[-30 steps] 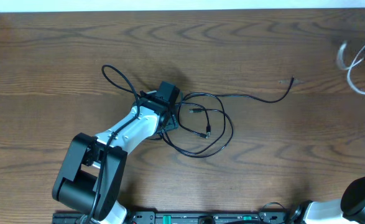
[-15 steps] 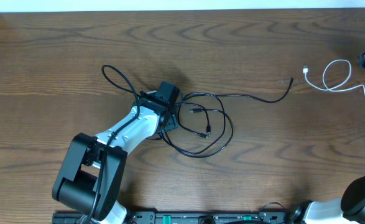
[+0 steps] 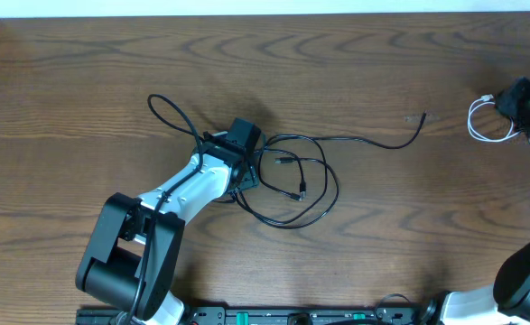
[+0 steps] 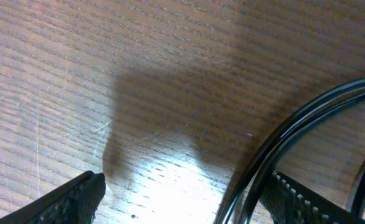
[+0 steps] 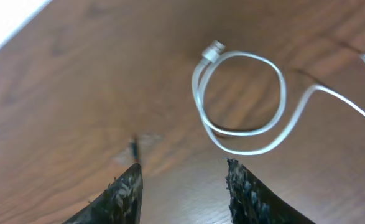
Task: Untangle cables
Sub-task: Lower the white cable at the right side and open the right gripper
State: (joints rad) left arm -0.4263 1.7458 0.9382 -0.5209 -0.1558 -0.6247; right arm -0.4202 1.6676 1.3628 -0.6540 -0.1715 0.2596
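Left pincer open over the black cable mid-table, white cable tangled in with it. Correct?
No. The white cable lies apart at the right edge of the table, not tangled with the black cable; the overhead view shows it. The left pincer is open over the black cable mid-table, as said.

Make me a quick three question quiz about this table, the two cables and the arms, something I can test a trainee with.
1. True or false: the white cable lies across the black cable.
2. Which cable shows beside the left gripper in the left wrist view? A: the black one. B: the white one. C: both.
3. Fill the gap: the right gripper has its jaws apart and holds ____.

Key
1. False. The two cables lie well apart, white at the far right and black near the middle.
2. A.
3. Nothing. The white cable's loop lies beyond its fingertips.
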